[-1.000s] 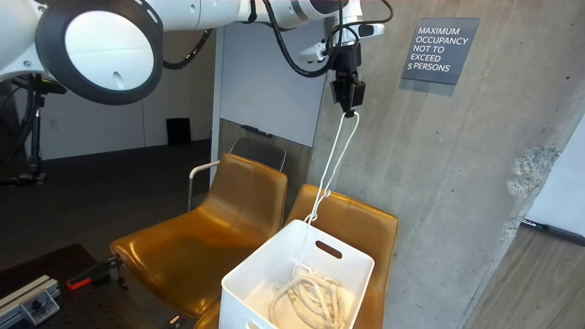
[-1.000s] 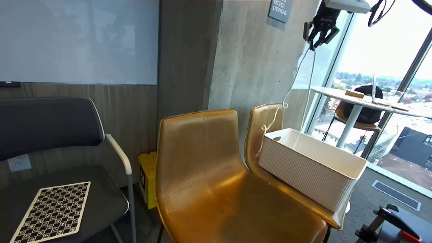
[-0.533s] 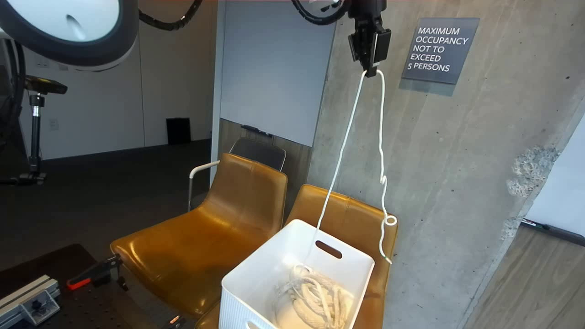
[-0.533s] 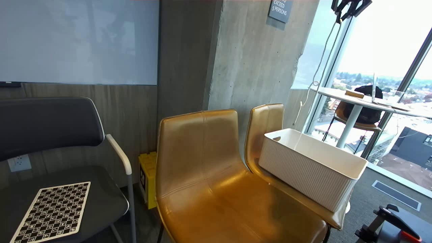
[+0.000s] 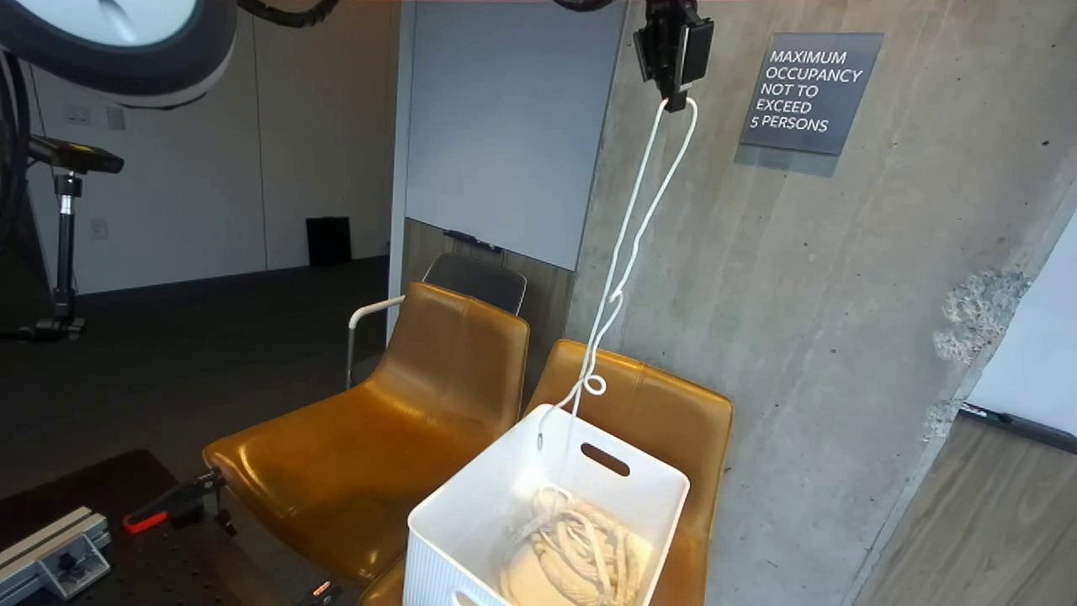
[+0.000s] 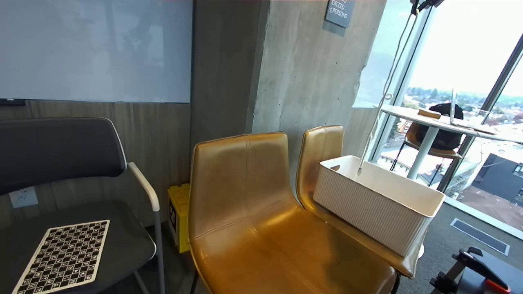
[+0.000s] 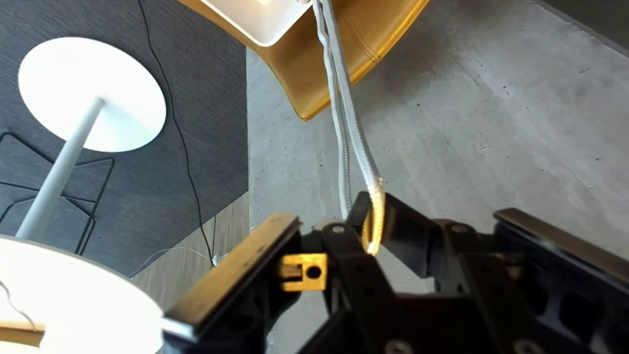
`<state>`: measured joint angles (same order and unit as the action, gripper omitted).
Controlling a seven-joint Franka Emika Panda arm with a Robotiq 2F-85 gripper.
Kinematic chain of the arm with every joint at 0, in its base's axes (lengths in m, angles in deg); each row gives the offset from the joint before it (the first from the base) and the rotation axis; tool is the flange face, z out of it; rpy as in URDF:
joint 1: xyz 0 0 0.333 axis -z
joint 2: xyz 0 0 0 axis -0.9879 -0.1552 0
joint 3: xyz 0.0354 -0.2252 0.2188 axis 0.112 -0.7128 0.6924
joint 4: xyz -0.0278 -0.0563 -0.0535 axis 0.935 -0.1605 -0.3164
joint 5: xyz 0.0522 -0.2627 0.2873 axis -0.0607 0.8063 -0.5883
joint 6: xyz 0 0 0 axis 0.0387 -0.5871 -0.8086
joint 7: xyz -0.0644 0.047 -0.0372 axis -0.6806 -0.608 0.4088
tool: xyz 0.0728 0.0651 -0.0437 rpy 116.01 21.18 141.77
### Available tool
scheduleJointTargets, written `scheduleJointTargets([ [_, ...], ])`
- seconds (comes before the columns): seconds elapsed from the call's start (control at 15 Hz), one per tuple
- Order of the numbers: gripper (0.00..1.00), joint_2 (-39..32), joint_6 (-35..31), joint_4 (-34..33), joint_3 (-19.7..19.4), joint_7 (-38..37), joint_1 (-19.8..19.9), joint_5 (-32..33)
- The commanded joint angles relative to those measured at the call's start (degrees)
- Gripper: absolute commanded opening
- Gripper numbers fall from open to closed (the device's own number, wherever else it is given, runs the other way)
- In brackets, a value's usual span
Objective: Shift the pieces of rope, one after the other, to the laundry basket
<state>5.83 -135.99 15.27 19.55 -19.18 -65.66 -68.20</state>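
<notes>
I have a rope (image 7: 355,129) pinched in my hand (image 5: 676,103), its two strands dangling below my grip into the laundry basket (image 5: 648,495).

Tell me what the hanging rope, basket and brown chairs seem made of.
Hanging rope: perhaps matte cotton or synthetic; woven texture shows up close. Basket: probably matte plastic, smooth inside, ribbed outside. Brown chairs: glossy leather or imitation, judging by highlights and seams.

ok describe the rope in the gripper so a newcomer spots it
In an exterior view, find the concrete wall with the occupancy sign. Left of that sign, the gripper pinches a white rope. Unlike the coiled rope in the laundry basket, it hangs in two long strands.
</notes>
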Motion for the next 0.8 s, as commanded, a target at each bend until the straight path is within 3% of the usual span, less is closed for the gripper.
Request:
scheduleJointTargets([
  [0.0, 0.03, 0.9, 0.4, 1.6, 1.3, 0.6, 0.7, -1.9],
  [0.27, 0.03, -0.1, 2.2, 4.5, 1.8, 1.2, -0.4, -2.1],
  [0.33, 0.03, -4.2, 6.3, -0.9, 2.3, 1.7, 0.2, -2.8],
  [0.73, 0.03, -13.3, 12.4, -1.5, 0.7, 1.4, 1.4, -1.0],
])
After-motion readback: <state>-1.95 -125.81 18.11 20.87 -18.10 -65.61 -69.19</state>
